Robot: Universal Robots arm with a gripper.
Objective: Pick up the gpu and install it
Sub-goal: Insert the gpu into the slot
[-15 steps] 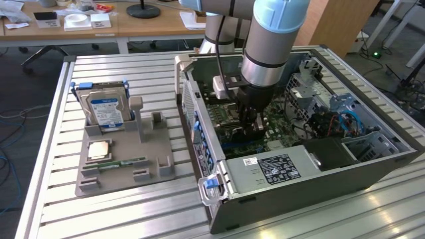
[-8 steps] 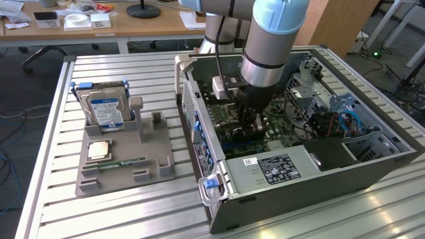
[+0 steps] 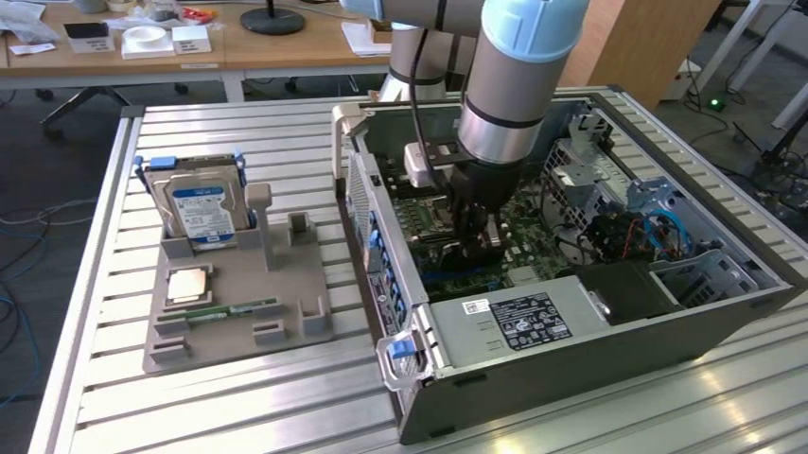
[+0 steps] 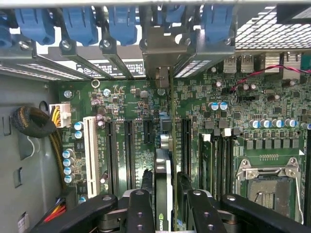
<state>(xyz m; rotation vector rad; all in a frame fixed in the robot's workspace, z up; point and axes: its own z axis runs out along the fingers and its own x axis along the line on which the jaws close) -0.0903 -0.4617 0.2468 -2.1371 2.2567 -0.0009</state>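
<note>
**GPU (image 4: 163,160), the thin dark circuit card with a silvery end bracket, stood on edge inside the open case**

The GPU stood upright on the green motherboard (image 4: 121,107), seen from its narrow edge, in line with the long black expansion slots (image 4: 129,150) on both sides of it. Its silvery bracket reached the rear wall of the case, just under a row of blue plastic clips (image 4: 121,22). Whether the card sat fully down in its slot could not be told.

The black gripper (image 4: 164,177) of the arm was directly over the card and straddled it. It could not be told whether the gripper pressed on the card or was loose around it. In the exterior view, the gripper (image 3: 478,248) hung low inside the grey metal computer case (image 3: 569,350), which lay on its side with the cover off. Beside the card, the square metal processor socket (image 4: 267,182) was on the same board.

The case rested on a ribbed aluminium table (image 3: 253,407). At the exterior view's left, well apart from the case, a grey plastic holder (image 3: 240,326) lay on the table. It carried a boxy silver hard drive with a blue-white label (image 3: 200,213), standing upright, and a small narrow green memory stick (image 3: 237,308), lying flat.
</note>
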